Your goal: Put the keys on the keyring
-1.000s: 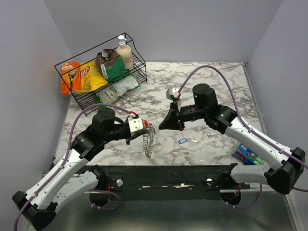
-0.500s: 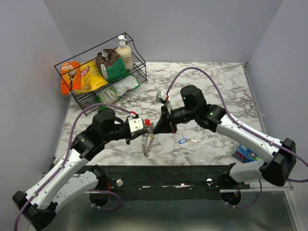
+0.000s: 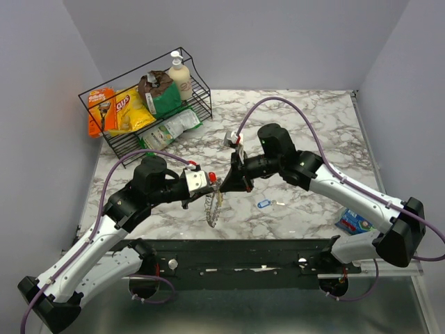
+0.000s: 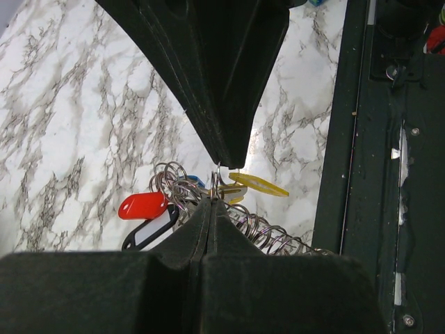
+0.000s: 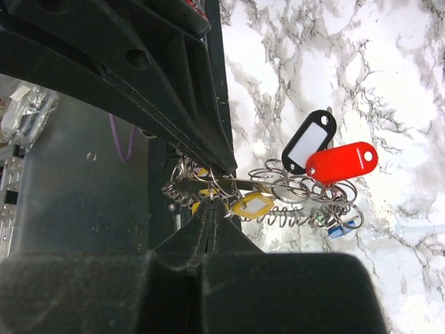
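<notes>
While both arms meet above the table [image 3: 313, 118], left gripper [image 3: 212, 186] clamped on the keyring [image 4: 174, 186], right gripper [image 3: 227, 182] pinching the same keyring, chain [image 3: 214, 212] dangling below, blue-headed key [image 3: 263, 204] lying on the table nearby

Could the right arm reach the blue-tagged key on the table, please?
Likely yes: the key lies uncovered beside that arm, but the right gripper is shut at the keyring, so it must withdraw and open first.

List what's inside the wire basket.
White pump bottle, brown bag, yellow chip bag, orange razor pack. Their lower parts and anything behind them are covered.
</notes>
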Tool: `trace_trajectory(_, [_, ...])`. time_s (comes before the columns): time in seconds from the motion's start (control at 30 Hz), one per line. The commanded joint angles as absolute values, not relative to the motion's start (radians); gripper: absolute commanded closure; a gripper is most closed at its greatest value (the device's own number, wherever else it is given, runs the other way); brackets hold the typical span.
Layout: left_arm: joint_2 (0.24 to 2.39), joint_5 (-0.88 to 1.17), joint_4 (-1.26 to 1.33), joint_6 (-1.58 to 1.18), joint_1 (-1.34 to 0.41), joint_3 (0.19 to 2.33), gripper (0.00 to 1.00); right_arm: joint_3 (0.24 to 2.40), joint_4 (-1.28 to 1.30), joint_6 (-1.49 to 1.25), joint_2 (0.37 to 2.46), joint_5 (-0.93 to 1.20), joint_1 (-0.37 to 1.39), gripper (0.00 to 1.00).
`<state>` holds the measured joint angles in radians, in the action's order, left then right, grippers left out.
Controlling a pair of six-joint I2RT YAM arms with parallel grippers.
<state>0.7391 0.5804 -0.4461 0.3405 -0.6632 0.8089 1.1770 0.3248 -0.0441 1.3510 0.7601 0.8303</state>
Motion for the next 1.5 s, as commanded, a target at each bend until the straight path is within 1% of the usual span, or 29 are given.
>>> trace_trajectory(0.0, [0.729,0.609,-0.399,0.342,-0.666,0.819,1.00,1.212,0.324,-0.069,1.359,0.710,0.838,1.00])
trace_trajectory(0.87, [0.721,0.644,-0.394,0.341,-0.666,0.816,1.00,1.219,0.301,-0.087,1.339,0.643,0.836,1.00])
trace_trajectory(1.3, [0.730,0.623,-0.397,0.338,-0.666,0.815,1.00,1.210,0.287,-0.063,1.316,0.710,0.838,0.99])
trace_trajectory(1.47, [0.732,0.612,-0.399,0.339,-0.666,0.816,1.00,1.206,0.279,-0.063,1.307,0.706,0.836,1.00])
